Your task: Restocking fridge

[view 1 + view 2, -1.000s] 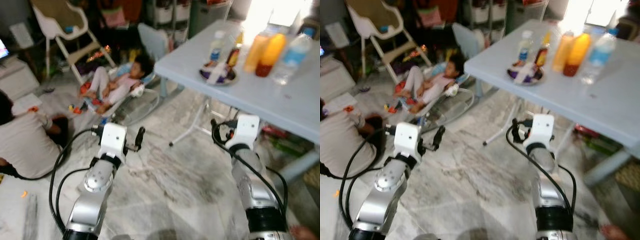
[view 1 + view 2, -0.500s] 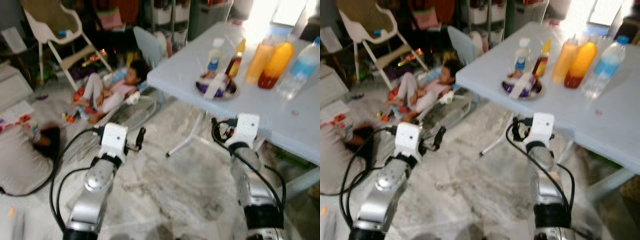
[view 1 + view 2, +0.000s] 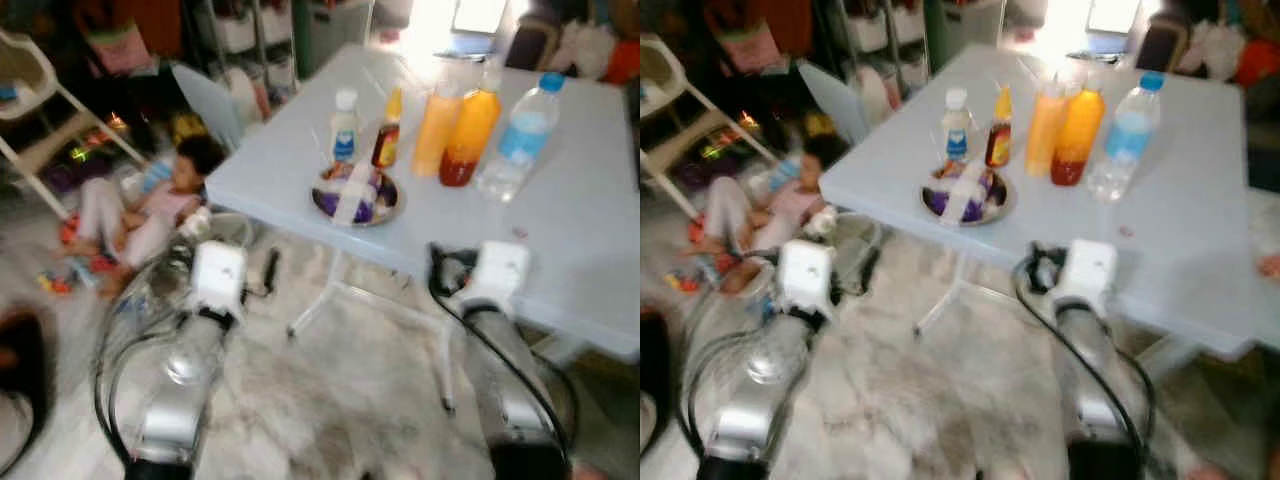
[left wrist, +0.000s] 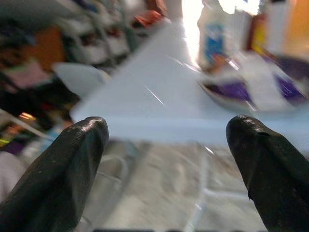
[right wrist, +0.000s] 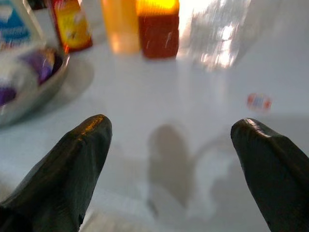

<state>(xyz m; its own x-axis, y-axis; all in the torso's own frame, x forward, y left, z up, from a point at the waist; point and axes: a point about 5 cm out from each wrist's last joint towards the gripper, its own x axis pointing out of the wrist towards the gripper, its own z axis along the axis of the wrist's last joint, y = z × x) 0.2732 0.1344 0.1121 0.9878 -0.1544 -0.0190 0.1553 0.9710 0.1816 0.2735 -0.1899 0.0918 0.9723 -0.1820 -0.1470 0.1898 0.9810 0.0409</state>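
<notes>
Table [image 3: 600, 260] edge now nearer, right gripper [image 5: 169, 145] over it, left gripper [image 4: 164, 145] short, both fingers wide

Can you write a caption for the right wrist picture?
Open right gripper hovers over the white table, facing juice bottles.

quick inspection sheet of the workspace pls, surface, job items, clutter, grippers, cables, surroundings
surface: pale blue table, items grouped near its front left part.
job's things: small white bottle, sauce bottle, two orange juice bottles, water bottle, metal bowl holding wrapped items.
clutter: small round sticker on the tabletop.
grippers: left gripper open, at the table edge; right gripper open, over the tabletop, holding nothing.
cables: black cables looped at both wrists.
surroundings: child lying in a baby bouncer, high chair, shelves behind.
</notes>
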